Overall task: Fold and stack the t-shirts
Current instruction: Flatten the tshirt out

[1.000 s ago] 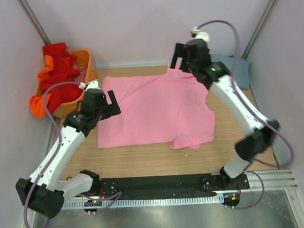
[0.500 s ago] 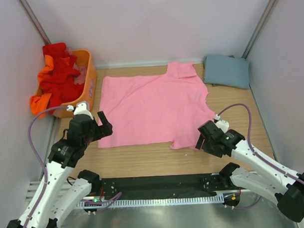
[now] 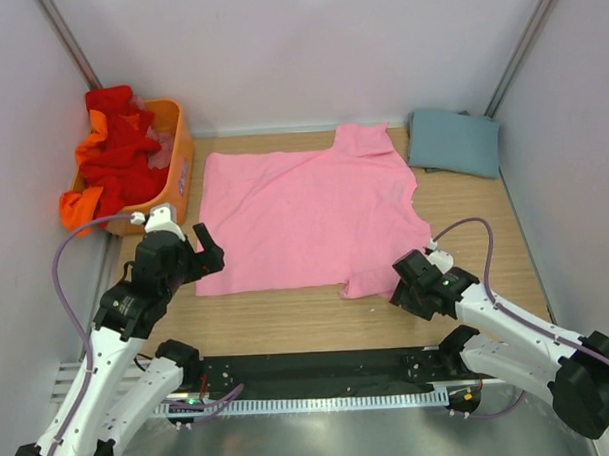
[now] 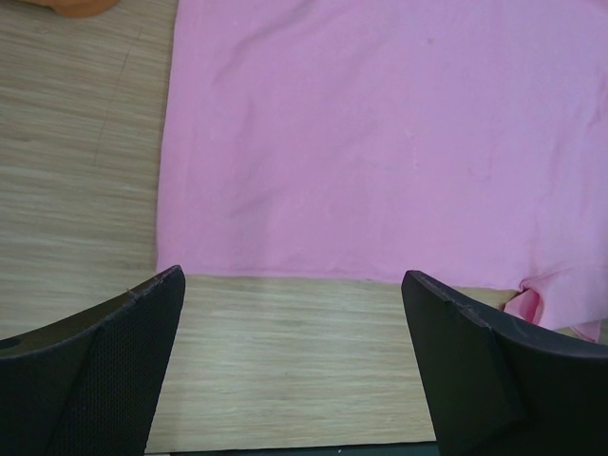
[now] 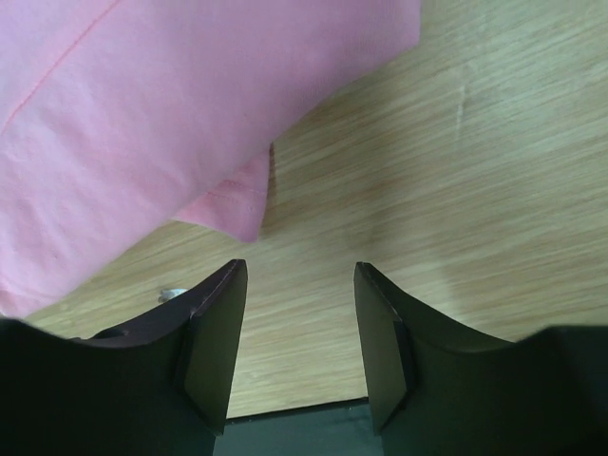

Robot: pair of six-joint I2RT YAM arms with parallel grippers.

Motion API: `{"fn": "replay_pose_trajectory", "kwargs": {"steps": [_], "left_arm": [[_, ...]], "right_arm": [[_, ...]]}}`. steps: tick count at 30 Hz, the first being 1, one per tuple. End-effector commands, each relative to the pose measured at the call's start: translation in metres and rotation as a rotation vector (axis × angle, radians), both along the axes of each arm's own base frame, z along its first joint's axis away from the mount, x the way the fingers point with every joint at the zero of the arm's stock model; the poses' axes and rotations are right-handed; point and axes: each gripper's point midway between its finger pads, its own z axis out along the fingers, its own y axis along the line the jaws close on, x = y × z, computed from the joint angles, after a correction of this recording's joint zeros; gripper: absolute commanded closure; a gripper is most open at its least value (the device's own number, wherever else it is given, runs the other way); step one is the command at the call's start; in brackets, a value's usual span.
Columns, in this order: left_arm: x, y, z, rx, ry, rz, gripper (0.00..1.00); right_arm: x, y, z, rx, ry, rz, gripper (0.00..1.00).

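Left fingers point(image 3: 203, 254) are spread wide and my right fingers point(image 3: 402, 281) half spread, both holding nothing. Pink shirt point(image 3: 304, 213) lies flat on the bench point(image 3: 288, 317), middle of the frame, just above them.

wooden table point(image 3: 288, 319), pink t-shirt point(image 3: 309, 218), grey-blue t-shirt point(image 3: 454, 143), basket point(image 3: 178, 170)

Wooden table point(image 3: 288, 324) under me, pale lilac walls point(image 3: 298, 48) on three sides of it, metal posts point(image 3: 521, 45) at its far corners, even light.
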Motion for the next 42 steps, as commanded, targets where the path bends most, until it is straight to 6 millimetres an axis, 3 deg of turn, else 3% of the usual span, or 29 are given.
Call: {"fn": "replay_pose_trajectory", "kwargs": {"steps": [1,15,19,23,25,28,29,30,32,33,35,40,42], "left_arm": [[0.002,0.000,0.003,-0.007,-0.008,0.007,0.04],[0.004,-0.002,-0.001,-0.003,0.002,0.003,0.04],[0.005,-0.003,-0.002,-0.004,0.006,0.000,0.04],[0.005,-0.003,-0.003,-0.001,0.014,-0.005,0.04],[0.005,-0.003,-0.002,-0.001,0.010,-0.003,0.04],[0.005,-0.002,-0.001,-0.001,0.004,0.000,0.04],[0.005,-0.002,-0.002,0.001,0.005,0.002,0.04],[0.005,-0.002,-0.001,-0.002,0.001,0.000,0.04],[0.005,-0.002,0.000,-0.001,-0.002,-0.001,0.04],[0.005,-0.002,0.001,-0.002,-0.005,0.001,0.04],[0.005,-0.002,0.001,-0.004,-0.007,0.002,0.04],[0.005,-0.002,0.000,-0.003,-0.007,0.001,0.04],[0.005,-0.002,0.001,-0.002,-0.008,0.000,0.04]], "right_arm": [[0.022,0.006,0.007,0.005,-0.089,-0.013,0.45],[0.032,0.007,-0.013,-0.033,-0.095,0.009,0.50],[0.035,0.007,-0.012,-0.042,-0.104,0.013,0.56],[0.034,0.008,-0.012,-0.044,-0.097,0.034,0.90],[0.034,0.010,-0.010,-0.034,-0.097,0.047,0.99],[0.032,0.006,0.006,-0.041,-0.107,0.047,0.99],[0.038,0.004,0.021,-0.052,-0.143,0.028,0.99],[0.031,-0.006,0.031,-0.069,-0.139,0.012,0.99],[0.034,0.000,0.055,-0.019,-0.184,0.009,0.99],[0.026,-0.006,0.062,-0.029,-0.168,-0.005,0.99],[0.030,-0.002,0.094,0.035,-0.232,-0.030,0.99],[0.022,-0.022,0.151,0.036,-0.312,-0.089,0.99],[0.014,-0.033,0.160,0.018,-0.319,-0.100,0.99]]}}
